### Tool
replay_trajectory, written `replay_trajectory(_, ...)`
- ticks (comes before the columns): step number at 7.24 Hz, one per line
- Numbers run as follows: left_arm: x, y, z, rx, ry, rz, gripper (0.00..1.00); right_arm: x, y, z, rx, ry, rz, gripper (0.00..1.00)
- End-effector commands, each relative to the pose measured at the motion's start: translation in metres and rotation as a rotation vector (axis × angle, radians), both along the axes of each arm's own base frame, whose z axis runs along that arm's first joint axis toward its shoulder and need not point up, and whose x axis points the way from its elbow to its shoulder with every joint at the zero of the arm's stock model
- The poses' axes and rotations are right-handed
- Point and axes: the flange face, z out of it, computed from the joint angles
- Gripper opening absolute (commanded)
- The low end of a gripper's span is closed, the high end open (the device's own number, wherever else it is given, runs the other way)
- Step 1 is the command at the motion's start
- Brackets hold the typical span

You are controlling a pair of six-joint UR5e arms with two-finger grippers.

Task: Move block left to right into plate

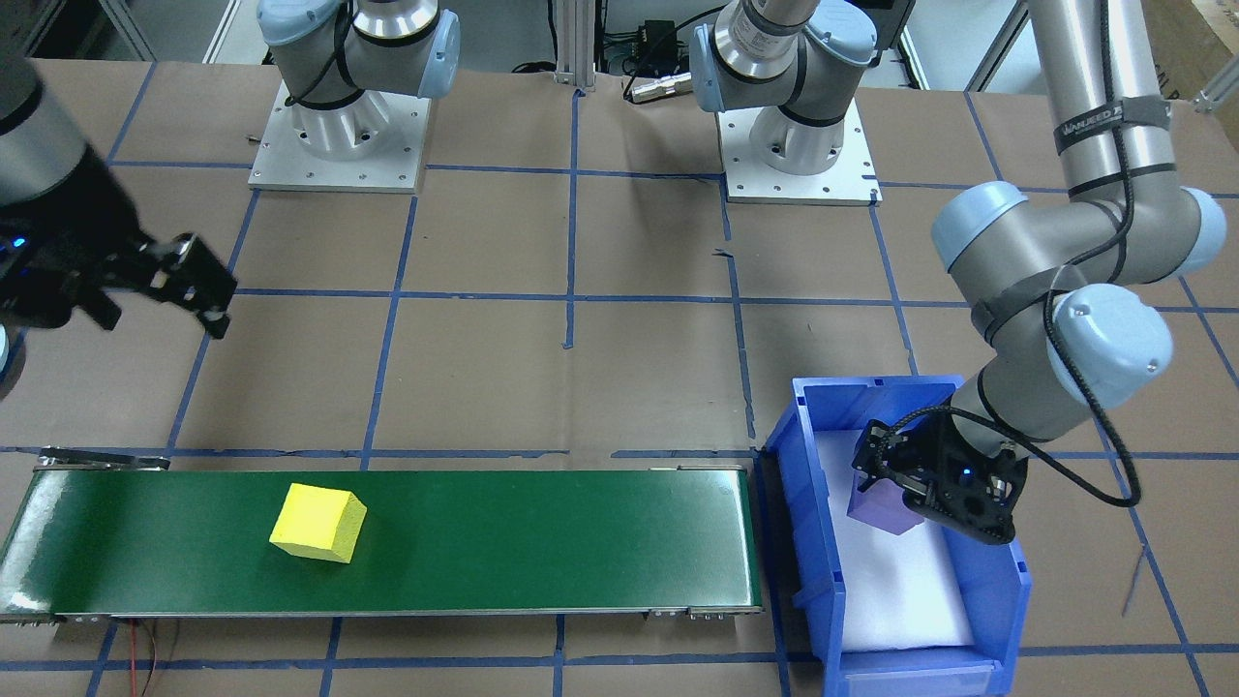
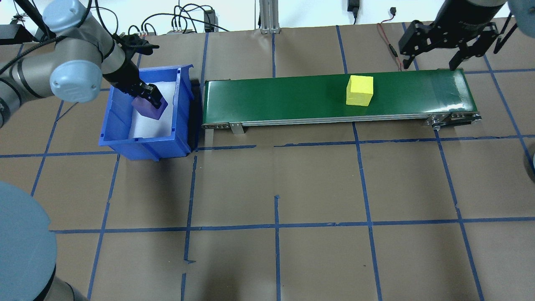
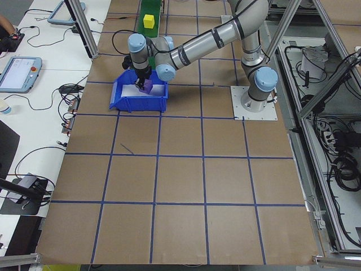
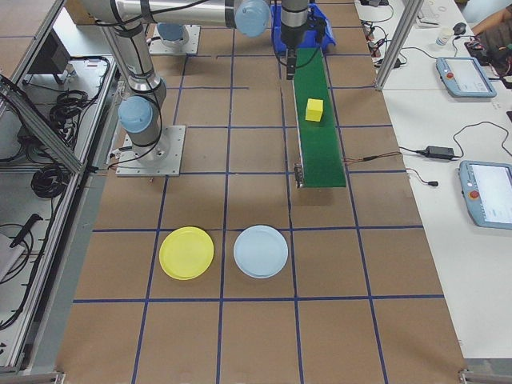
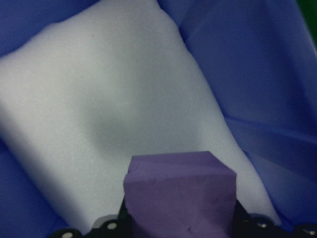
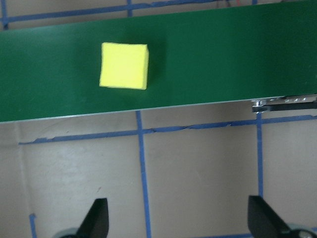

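Front view: left gripper [image 1: 895, 484] grips a purple block [image 1: 883, 511] inside the bin [image 1: 818, 542], beside the belt [image 1: 542, 542]. Overhead: right gripper [image 2: 434, 56], jaws wide and empty, hangs near the belt's end, nearer the yellow block [image 2: 359, 90]. Only the right-side view shows the plate [image 4: 186, 253], well beyond that end.

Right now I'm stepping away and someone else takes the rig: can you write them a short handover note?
Left gripper: shut on the purple block, down inside the blue bin, over the white foam.
Right gripper: open, empty, hanging by the far end of the belt.
Yellow block: lying on the belt, towards the right gripper's end, untouched.
Yellow plate: on the table beside a light blue plate, nothing on either.
Done: one block on the belt, a second gripped.
Left: get a block into the yellow plate; none is there yet.
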Motion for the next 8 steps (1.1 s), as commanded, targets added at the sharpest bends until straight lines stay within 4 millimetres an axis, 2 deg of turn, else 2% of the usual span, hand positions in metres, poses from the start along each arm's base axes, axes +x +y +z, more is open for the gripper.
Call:
replay_trajectory(1,-0.039,-0.009,0.093,-0.02,0.01,0.192,0.36,-0.1,-0.053,-0.052,-0.042,-0.077,-0.02,1.0)
replay_trajectory(2,-0.095,-0.005,0.096,-0.02,0.023,0.3,0.36,-0.119,-0.061,-0.068,-0.062,-0.066,-0.005,1.0)
replay_trajectory(3,-0.144,-0.002,0.082,-0.007,0.025,0.272,0.36,-0.141,-0.07,-0.096,-0.046,-0.077,-0.019,1.0)
replay_trajectory(4,-0.188,-0.009,0.049,-0.02,0.013,0.245,0.36,-0.151,-0.078,-0.118,-0.051,-0.106,-0.031,1.0)
replay_trajectory(5,-0.209,-0.014,0.008,0.009,-0.028,0.21,0.36,-0.15,-0.081,-0.127,-0.056,-0.142,-0.033,1.0)
replay_trajectory(6,-0.211,-0.018,-0.006,-0.025,-0.033,0.201,0.36,-0.146,-0.079,-0.147,-0.032,-0.178,-0.035,1.0)
replay_trajectory(7,-0.21,-0.015,-0.02,-0.013,-0.039,0.2,0.36,-0.142,-0.077,-0.154,-0.032,-0.215,-0.037,1.0)
replay_trajectory(8,-0.21,-0.012,-0.03,-0.027,-0.039,0.181,0.37,-0.141,-0.079,-0.149,-0.045,-0.223,-0.036,1.0)
